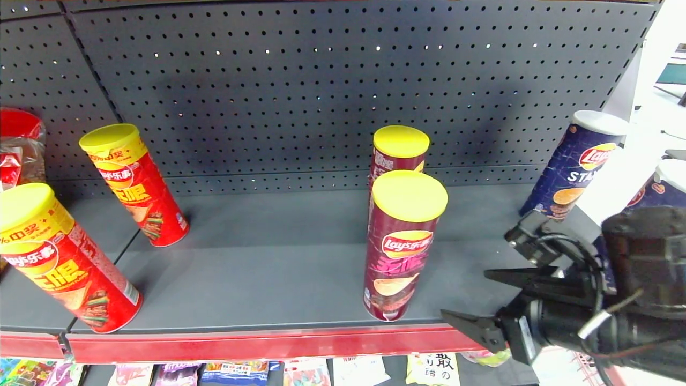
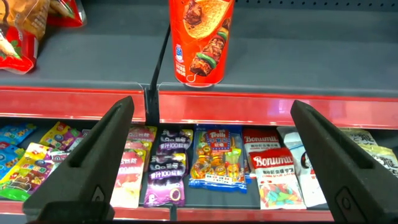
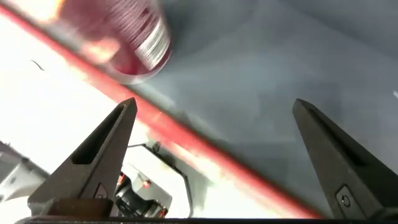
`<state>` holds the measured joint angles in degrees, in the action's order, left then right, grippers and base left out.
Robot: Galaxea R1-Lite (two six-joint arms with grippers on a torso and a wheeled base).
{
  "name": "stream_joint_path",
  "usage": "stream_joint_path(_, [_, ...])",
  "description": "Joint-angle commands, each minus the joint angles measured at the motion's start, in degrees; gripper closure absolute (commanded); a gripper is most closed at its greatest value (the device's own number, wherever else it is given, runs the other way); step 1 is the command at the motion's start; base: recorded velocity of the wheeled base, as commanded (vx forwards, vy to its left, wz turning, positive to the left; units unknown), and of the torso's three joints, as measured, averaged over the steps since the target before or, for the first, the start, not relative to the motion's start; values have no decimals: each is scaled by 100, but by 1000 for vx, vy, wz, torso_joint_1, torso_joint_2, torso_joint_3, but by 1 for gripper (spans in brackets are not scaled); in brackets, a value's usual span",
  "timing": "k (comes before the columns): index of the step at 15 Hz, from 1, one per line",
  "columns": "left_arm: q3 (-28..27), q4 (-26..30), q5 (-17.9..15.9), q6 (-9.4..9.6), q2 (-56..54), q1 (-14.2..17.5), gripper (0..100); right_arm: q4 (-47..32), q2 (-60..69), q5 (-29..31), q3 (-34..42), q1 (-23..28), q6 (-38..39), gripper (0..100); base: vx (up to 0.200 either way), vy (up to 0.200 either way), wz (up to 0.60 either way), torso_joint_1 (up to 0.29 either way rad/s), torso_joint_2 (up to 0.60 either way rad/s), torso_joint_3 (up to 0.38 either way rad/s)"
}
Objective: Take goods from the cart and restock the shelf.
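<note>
Head view: the right gripper was wide open and empty at the near edge of the shelf, just right of the maroon chip can and apart from it.

Left wrist view: the left gripper was wide open, holding nothing, before a red chip can on the shelf.

Right wrist view: the right gripper's jaws were spread and empty, touching nothing.
</note>
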<state>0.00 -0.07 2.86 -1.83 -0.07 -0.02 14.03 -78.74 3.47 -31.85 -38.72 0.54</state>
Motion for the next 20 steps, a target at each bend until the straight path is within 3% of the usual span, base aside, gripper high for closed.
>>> stream_joint_path(1, [0, -1, 4, -2, 7, 2, 0, -6, 1669, -22, 830, -101, -27, 0, 0, 0, 0, 0, 0, 0])
stream_joint_path(8, [0, -1, 4, -2, 7, 2, 0, -357, 4226, -330, 1779, 84, -150, 0, 0, 0, 0, 0, 0, 0])
stream_joint_path(11, [0, -1, 4, -2, 7, 2, 0, -1245, 5589, -1560, 1999, 1551, -423, 0, 0, 0, 0, 0, 0, 0])
stream_joint_path(12, [0, -1, 4, -2, 7, 2, 0, -1368, 5817, -1648, 1999, 1833, -484, 0, 0, 0, 0, 0, 0, 0])
stream_joint_path(16, [0, -1, 4, -2, 7, -6, 0, -1693, 7303, -1675, 2579, 2887, -1047, 0, 0, 0, 0, 0, 0, 0])
stream_joint_path(18, [0, -1, 4, -2, 7, 2, 0, -1306, 7285, -1534, 2966, 2905, -871, 0, 0, 0, 0, 0, 0, 0])
stream_joint_path(20, [0, -1, 4, -2, 7, -6, 0, -1052, 7285, -629, 3185, 2984, -194, 0, 0, 0, 0, 0, 0, 0])
